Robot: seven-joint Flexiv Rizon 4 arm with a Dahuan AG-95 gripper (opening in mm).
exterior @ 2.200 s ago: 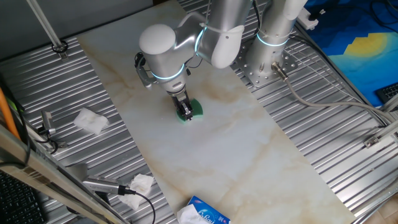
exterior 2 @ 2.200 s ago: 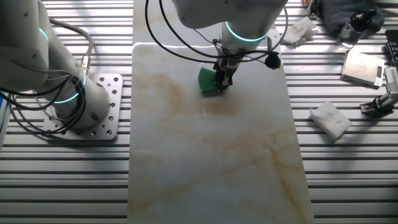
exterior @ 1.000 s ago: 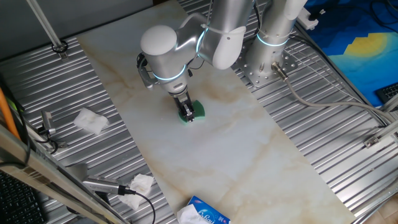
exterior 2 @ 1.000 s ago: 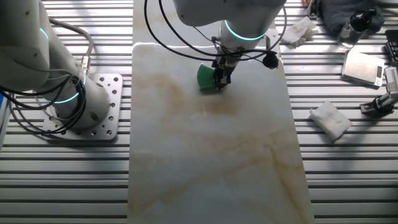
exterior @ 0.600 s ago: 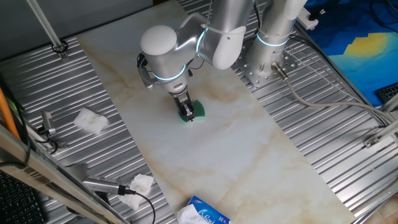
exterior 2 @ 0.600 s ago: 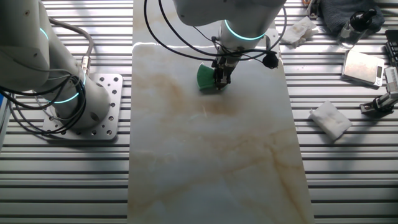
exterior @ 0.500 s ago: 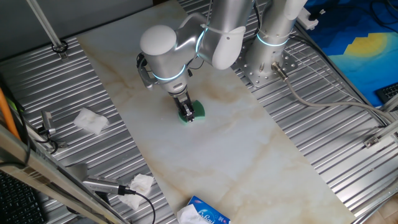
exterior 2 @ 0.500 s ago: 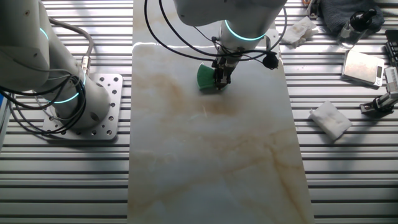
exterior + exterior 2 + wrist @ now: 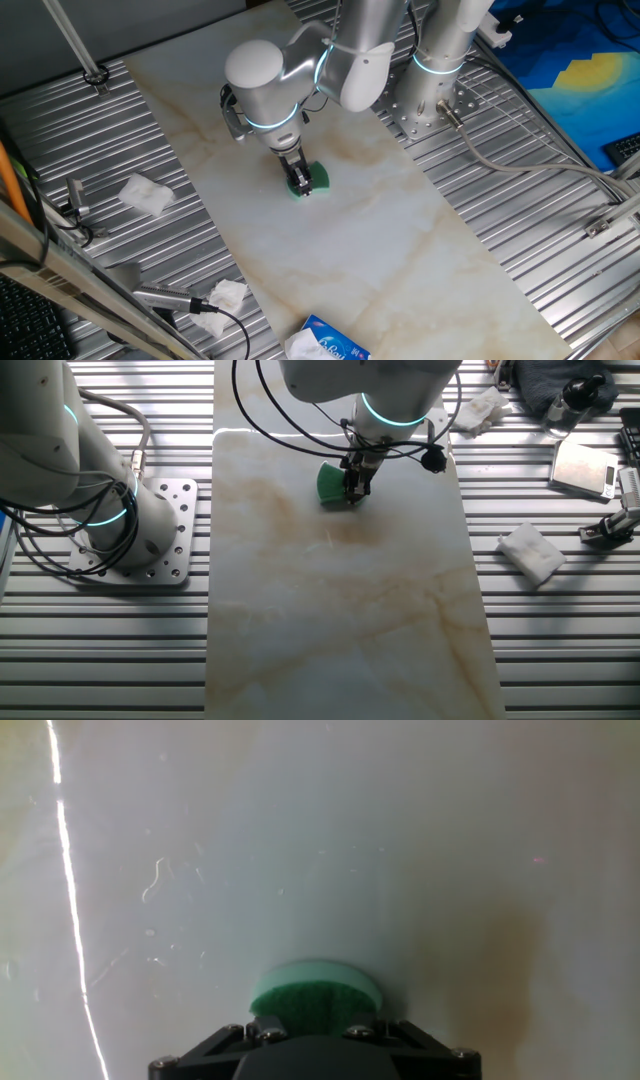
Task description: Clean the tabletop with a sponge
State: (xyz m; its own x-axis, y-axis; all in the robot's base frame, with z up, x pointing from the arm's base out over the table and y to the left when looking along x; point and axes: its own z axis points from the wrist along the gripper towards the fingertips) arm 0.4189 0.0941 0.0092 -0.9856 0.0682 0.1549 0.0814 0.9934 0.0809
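The bright green sponge (image 9: 316, 178) is pressed flat on the off-white marble tabletop (image 9: 380, 230), in its far half. My gripper (image 9: 299, 182) is shut on the sponge and points straight down at it. In the other fixed view the sponge (image 9: 330, 483) sits under the gripper (image 9: 352, 490) near the slab's top edge, with a brown stain (image 9: 350, 532) just below it. In the hand view the sponge (image 9: 314, 995) bulges out past the black gripper body, on the glossy tabletop (image 9: 330, 840), with a faint brown stain (image 9: 510, 935) to its right.
Crumpled white tissues (image 9: 146, 195) (image 9: 224, 296) lie on the ribbed grey metal at the left. A blue-and-white tissue pack (image 9: 325, 342) sits at the slab's near end. A second arm's base (image 9: 430, 100) stands at the slab's right.
Since 2.2 s ago the gripper and sponge have shifted slightly across the slab, a little away from the brown stain. Over the last half second nothing visibly moved.
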